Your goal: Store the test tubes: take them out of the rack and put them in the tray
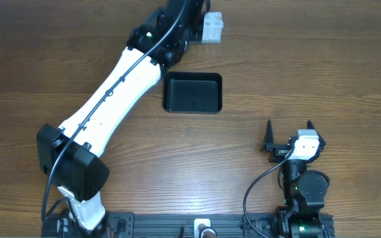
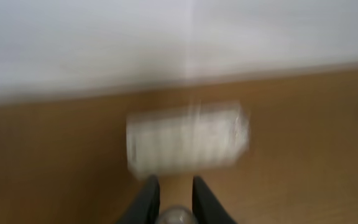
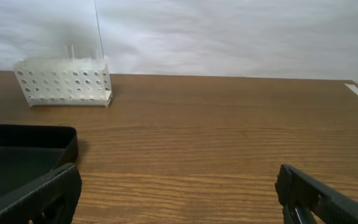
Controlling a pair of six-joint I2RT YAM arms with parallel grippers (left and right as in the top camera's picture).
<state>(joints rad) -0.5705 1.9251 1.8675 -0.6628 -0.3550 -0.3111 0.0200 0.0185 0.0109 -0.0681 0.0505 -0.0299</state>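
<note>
Clearance: rack (image 1: 212,28) sits at the far edge of the table (image 1: 336,66), slightly right of centre, with the white wall (image 3: 229,37) straight behind it. That side is tight. Tray (image 1: 192,92) is nearer, at centre, apart from the rack with a strip of bare wood between them. There's wide bare wood to the right of both, running down to the right arm. Test tubes are too faint to pick out in the rack.

Left arm stretches diagonally from its near-left base to far centre, forearm passing just left of the tray's far-left corner. Left gripper (image 2: 175,182) is just short of the rack, facing its long side. It's blurred, but it's clamped on something.

Right arm is folded over its base, near right. Right gripper (image 1: 288,123) is spread wide, holding nothing, well apart from the tray.
</note>
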